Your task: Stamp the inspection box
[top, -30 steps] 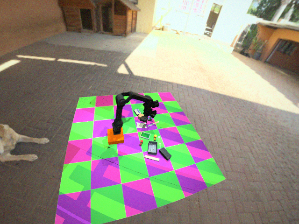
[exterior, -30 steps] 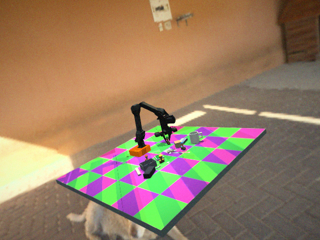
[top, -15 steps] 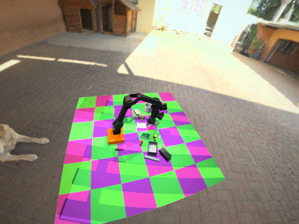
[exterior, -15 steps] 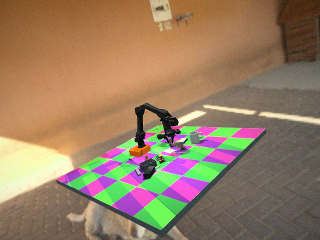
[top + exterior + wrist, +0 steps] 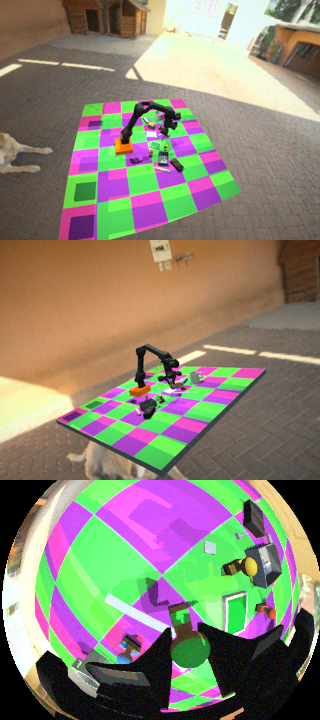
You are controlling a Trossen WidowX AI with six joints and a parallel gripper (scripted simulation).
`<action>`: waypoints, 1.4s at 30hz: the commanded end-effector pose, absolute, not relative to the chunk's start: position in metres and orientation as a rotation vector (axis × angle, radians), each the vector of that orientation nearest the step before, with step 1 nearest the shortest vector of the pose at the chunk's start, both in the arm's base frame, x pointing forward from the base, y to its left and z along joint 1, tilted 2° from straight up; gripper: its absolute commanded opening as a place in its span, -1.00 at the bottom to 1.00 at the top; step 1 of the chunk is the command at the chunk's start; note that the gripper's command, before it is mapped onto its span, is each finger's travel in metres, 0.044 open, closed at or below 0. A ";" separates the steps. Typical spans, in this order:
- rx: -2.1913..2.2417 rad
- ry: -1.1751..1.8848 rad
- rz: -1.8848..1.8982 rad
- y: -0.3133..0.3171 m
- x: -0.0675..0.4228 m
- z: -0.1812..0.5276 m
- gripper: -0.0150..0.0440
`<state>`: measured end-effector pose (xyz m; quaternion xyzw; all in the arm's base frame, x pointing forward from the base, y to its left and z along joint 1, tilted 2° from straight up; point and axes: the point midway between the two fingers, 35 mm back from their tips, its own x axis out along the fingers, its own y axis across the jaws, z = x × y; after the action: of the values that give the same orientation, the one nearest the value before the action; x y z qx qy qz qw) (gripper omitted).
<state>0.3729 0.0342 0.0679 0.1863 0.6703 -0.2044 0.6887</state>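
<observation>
One stamp with a round green knob and brownish shaft (image 5: 192,652) sits pinched between the black parallel-jaw gripper's (image 5: 186,634) fingers, which are closed firmly on it. In the wrist view the knob is nearest the camera and the shaft runs away toward the chequered green-and-purple mat (image 5: 144,206), so the stamp's long axis looks roughly upright, face down. It appears to hang above the mat rather than rest on anything, though the side view is too small to be sure. The flat green ink pad with a pale rim (image 5: 235,612) lies to the right of the stamp in the wrist view, near but clearly apart from it. Seen from the top camera, the white card (image 5: 151,133) is just beside the gripper (image 5: 165,132) on the arm-base side, and the pad (image 5: 155,144) is a little toward the camera from both. If inking is the step in hand, the coming move is probably a short sideways carry over the pad before lowering. Yellow-knobbed (image 5: 250,566) and red-knobbed (image 5: 270,612) stamps stand beyond the pad.
</observation>
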 end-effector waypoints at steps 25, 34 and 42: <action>0.408 1.505 -0.460 0.032 0.373 0.019 -0.49; 0.408 1.505 -0.460 0.032 0.372 0.007 -0.49; 0.415 1.504 -0.459 0.033 0.372 0.010 0.04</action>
<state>0.3719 0.0332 0.0096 0.1854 0.6723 -0.2052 0.6866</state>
